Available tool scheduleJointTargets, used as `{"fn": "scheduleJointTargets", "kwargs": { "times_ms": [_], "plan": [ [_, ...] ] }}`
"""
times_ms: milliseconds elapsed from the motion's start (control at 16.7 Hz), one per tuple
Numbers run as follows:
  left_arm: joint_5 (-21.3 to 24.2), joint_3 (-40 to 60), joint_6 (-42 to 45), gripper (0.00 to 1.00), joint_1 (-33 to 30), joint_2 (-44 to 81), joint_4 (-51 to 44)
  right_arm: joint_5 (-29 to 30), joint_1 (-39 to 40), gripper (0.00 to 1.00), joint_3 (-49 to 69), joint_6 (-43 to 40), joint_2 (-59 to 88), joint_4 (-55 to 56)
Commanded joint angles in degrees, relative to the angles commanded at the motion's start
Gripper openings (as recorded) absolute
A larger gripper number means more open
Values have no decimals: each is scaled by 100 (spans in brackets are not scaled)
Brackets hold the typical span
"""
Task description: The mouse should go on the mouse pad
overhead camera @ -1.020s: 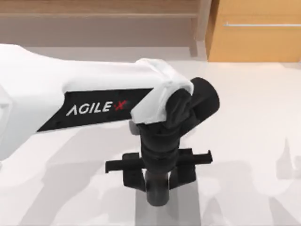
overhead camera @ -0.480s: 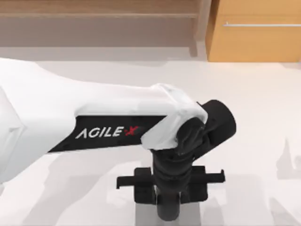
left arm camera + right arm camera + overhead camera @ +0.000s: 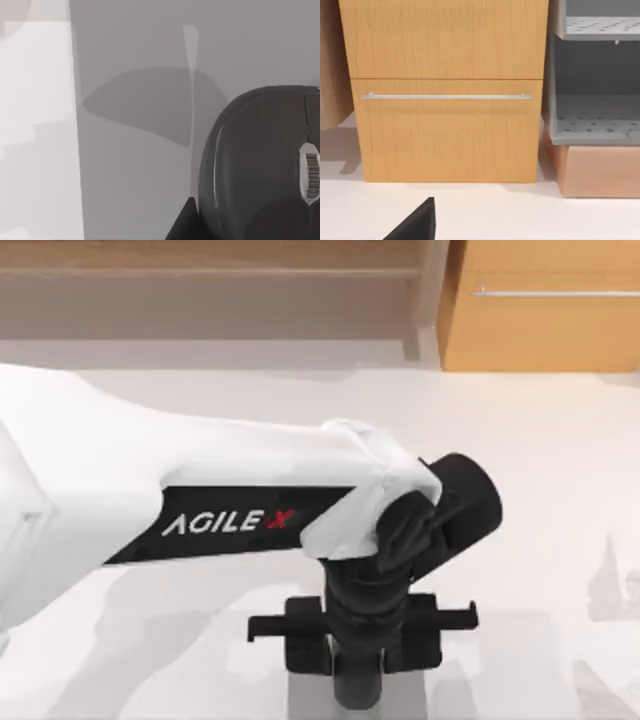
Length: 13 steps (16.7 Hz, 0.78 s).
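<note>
Little has shifted lately: left gripper [image 3: 358, 680] has settled over the pad [image 3: 140, 150], mouse [image 3: 260, 165] below; finger state unclear.

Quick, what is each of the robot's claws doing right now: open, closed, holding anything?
Left gripper: low over the mouse pad, right by the mouse; grip cannot be told.
Right gripper: parked, facing a wooden cabinet; cannot be told.

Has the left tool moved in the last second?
Yes. Against the wooden cabinet, the left tool has shifted toward the table's right and the near edge, over the mouse pad; most of that came early.
</note>
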Motion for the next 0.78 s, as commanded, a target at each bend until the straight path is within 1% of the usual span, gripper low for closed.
{"fn": "scheduleJointTargets", "kwargs": {
  "times_ms": [540,600,780],
  "plan": [
    [0,0,0,98,0,0,0,0,0,100,0,0,0,0],
    [0,0,0,100,0,0,0,0,0,100,0,0,0,0],
    [0,0,0,100,0,0,0,0,0,100,0,0,0,0]
  ]
}}
